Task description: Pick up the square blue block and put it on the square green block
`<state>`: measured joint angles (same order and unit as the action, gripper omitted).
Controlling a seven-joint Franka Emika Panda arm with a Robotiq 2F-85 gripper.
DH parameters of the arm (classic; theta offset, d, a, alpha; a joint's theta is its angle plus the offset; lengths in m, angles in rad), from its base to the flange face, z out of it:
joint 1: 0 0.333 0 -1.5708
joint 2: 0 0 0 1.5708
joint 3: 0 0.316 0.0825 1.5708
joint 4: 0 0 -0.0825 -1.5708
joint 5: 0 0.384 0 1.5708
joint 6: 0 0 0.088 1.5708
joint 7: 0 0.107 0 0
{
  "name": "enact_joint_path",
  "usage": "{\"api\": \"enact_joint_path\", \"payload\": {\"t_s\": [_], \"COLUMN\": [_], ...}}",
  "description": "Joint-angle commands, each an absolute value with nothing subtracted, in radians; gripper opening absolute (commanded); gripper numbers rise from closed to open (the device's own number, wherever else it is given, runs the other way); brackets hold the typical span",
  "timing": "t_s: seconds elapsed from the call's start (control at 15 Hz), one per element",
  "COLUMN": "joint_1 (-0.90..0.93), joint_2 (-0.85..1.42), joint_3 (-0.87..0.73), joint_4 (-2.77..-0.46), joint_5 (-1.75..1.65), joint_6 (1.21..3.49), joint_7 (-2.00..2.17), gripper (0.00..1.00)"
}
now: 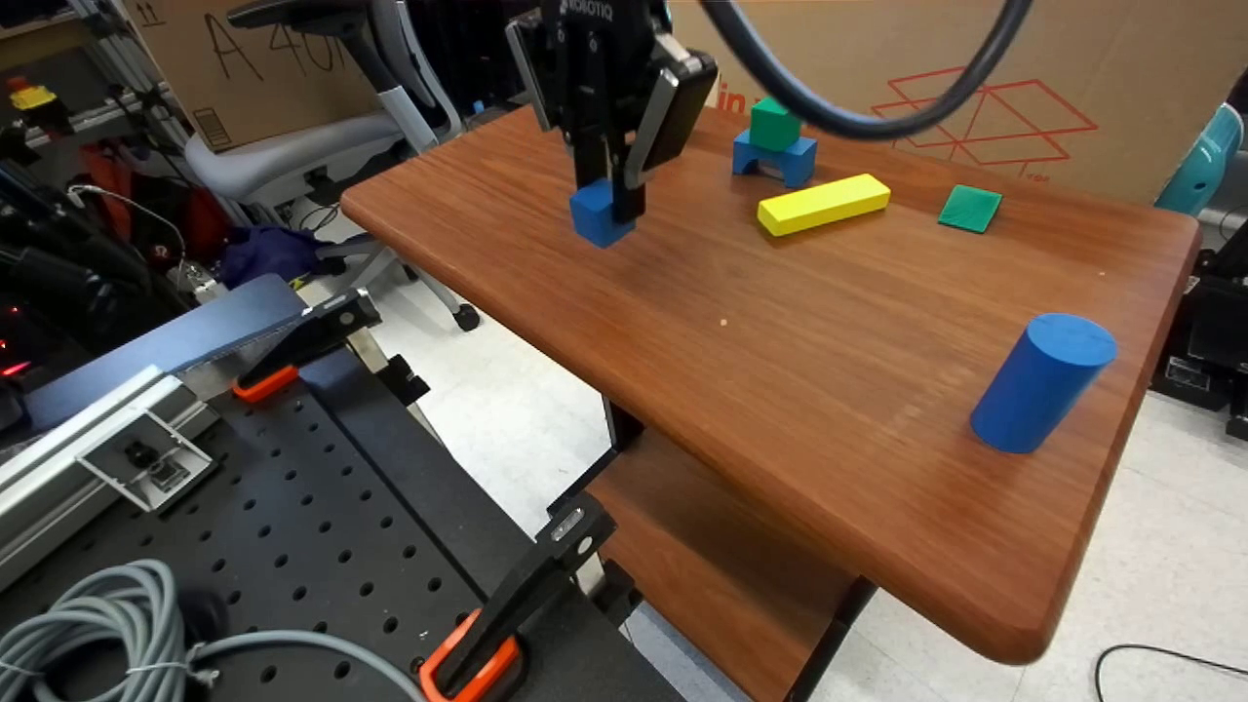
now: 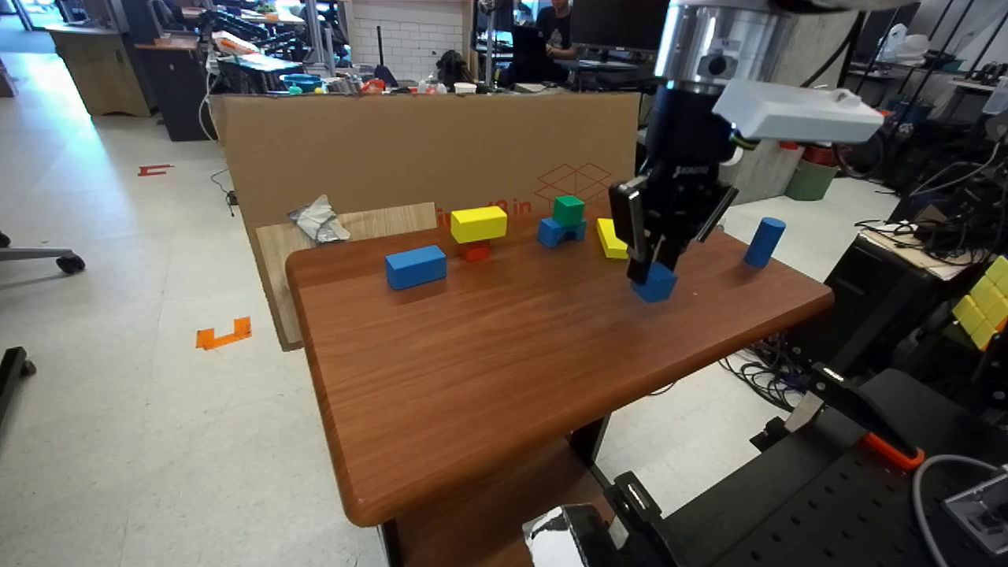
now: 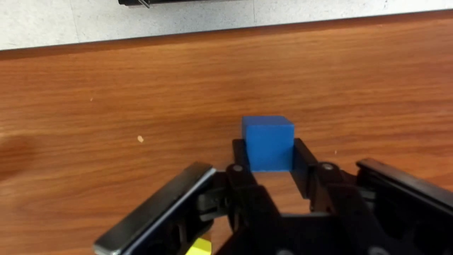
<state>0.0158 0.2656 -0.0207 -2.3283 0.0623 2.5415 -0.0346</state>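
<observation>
The square blue block is well apart from the square green block, on the near side of it in both exterior views. The jaws are clamped on two opposite faces of the blue block. We cannot tell for certain whether its underside clears the table. We judge the step in hand to be the lift. We should raise the blue block straight up, with its faces level, until its underside is plainly higher than the green block's top. The green block rests on a blue arch, so we need extra height; a low approach could knock it off. A yellow bar lies near the green block and below its level; we should pass above that too. Before lowering, we should align the blocks edge to edge, descend slowly to contact, then release evenly.
</observation>
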Motion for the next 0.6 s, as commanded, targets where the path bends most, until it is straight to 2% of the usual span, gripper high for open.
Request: {"api": "enact_joint_path", "payload": {"t_s": [0.0, 0.53], "joint_1": [0.003, -0.011], "joint_2": [0.192, 0.208], "joint_3": [-0.015, -0.022], "joint_4": [-2.263, -2.05], "joint_5": [0.067, 0.064], "joint_6": [2.422, 2.28], "joint_7": [0.004, 0.004], "gripper": [0.08, 0.08]}}
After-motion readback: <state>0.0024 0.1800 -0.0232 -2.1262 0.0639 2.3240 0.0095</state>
